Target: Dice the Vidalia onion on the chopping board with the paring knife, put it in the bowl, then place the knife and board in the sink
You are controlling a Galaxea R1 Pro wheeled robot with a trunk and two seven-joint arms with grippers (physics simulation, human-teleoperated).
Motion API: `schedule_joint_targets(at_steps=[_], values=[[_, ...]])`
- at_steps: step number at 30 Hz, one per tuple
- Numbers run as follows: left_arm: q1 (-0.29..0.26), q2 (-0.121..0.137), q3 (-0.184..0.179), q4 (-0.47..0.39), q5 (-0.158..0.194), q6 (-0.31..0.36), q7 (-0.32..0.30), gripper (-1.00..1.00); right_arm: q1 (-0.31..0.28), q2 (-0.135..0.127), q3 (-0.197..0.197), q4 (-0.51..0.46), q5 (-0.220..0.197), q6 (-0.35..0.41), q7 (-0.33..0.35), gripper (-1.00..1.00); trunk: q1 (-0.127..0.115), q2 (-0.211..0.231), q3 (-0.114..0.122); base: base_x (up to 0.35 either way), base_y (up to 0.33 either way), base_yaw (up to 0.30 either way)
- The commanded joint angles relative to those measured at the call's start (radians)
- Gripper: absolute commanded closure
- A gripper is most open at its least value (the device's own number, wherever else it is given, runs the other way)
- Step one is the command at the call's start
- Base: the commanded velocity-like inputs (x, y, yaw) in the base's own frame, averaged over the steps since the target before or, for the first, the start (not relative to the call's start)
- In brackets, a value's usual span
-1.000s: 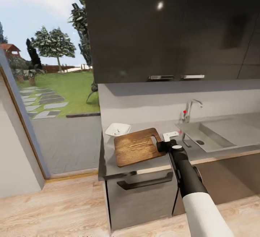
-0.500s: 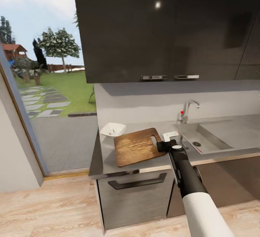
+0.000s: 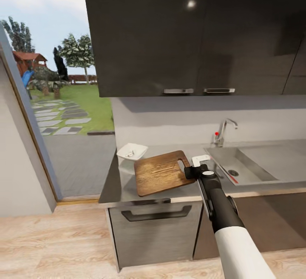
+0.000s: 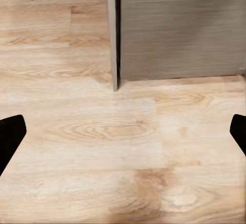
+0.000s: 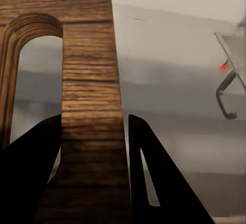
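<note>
The right hand (image 3: 190, 172) pinches the board (image 3: 161, 172) by the strip beside its handle slot, above the countertop's (image 3: 127, 185) front edge. Stiff, heavy wood, likely sagging from an end grip.

light: bright daylight from window (image 3: 51, 100) at left | glare: small white spot on upper cabinet (image 3: 191, 3) | shadow: soft band under cabinets | blur: right wrist view soft, close wood grain smeared

Grained wooden chopping board (image 3: 163, 172), glossy grey countertop (image 3: 123, 181), brushed-steel sink (image 3: 255, 164).
</note>
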Motion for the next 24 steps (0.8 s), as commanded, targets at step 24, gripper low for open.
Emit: schedule_joint_targets(at_steps=[24], values=[[0.000, 0.002, -0.007, -0.001, 0.010, -0.002, 0.005, -1.00, 0.000, 0.001, -0.003, 0.011, 0.011, 0.002, 0.010, 1.00, 0.000, -0.001, 0.000, 0.011, -0.240, 0.017]])
